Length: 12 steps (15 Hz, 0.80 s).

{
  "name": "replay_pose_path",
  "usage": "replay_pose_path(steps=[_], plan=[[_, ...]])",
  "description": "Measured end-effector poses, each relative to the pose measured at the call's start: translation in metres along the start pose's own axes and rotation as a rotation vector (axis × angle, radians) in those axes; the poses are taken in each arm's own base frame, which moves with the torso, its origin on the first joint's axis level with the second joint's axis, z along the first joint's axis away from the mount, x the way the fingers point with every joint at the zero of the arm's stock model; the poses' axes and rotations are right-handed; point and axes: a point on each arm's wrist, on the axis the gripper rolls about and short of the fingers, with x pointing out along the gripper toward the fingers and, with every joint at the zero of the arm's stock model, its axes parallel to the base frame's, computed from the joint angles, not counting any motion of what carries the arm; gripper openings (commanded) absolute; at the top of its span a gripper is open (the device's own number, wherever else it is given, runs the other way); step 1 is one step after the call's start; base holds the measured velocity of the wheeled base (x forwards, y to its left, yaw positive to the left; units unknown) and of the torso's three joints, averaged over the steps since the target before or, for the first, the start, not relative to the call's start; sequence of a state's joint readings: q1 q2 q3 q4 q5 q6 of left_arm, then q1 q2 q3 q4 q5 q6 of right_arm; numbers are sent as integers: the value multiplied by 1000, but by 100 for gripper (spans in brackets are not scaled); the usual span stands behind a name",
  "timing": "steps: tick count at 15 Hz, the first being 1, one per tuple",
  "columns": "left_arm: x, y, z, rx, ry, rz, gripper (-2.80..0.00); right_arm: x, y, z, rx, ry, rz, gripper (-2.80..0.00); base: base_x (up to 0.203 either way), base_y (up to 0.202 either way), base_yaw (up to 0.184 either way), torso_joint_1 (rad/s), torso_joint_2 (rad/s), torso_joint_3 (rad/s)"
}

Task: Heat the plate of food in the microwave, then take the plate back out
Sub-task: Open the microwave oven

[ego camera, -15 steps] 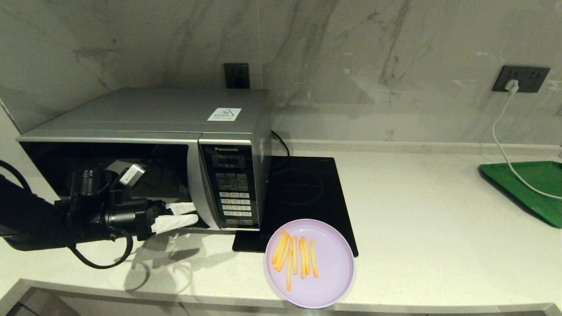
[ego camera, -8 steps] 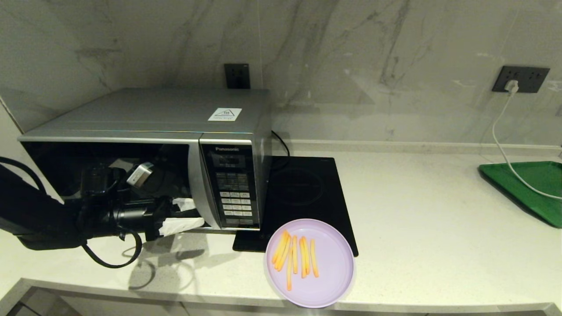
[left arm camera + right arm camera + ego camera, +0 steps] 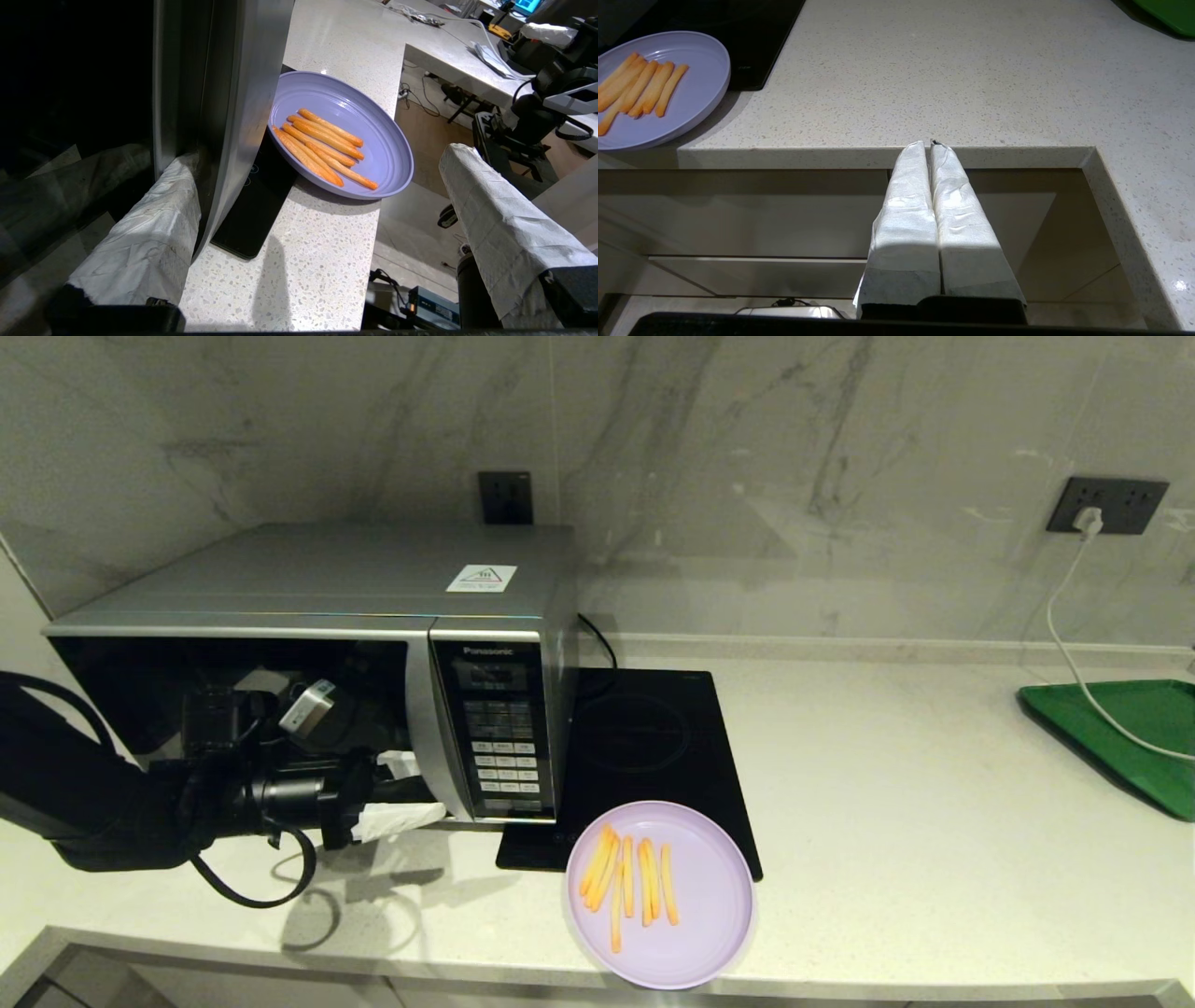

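The silver-grey microwave (image 3: 327, 574) stands at the left of the counter with its dark door closed. My left gripper (image 3: 406, 793) is open at the lower end of the door's silver handle strip (image 3: 238, 93). One wrapped finger (image 3: 154, 224) rests against the glass beside the strip, and the other finger (image 3: 495, 219) is out in front of the door, over the counter. The lilac plate of food (image 3: 709, 896) holds several fries and lies near the front edge, partly on the cooktop. My right gripper (image 3: 930, 144) is shut on nothing, parked below the counter edge, out of the head view.
A flat black induction cooktop (image 3: 644, 747) lies right of the microwave, under the plate's far rim. A green tray (image 3: 1130, 728) sits at the far right with a white cable (image 3: 1074, 644) running to a wall socket. The plate slightly overhangs the counter's front edge.
My left arm has moved right, bringing the open fingers up to the door's handle strip. The microwave's front has shifted slightly right. The plate has not moved.
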<state>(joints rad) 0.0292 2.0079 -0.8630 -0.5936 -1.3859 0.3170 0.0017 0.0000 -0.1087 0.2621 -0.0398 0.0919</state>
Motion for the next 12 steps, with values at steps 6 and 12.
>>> replay_pose_path(steps=[6, 12], plan=[[3, -15, 2, -98, 4, -17, 0, 0, 0, 0, 0, 0, 0, -280, 0, 0, 0, 0, 0, 0], [-8, -48, -13, -440, 12, 0, 0, 0, 0, 0, 0, 0, 1, -280, 0, 0, 0, 0, 0, 0]])
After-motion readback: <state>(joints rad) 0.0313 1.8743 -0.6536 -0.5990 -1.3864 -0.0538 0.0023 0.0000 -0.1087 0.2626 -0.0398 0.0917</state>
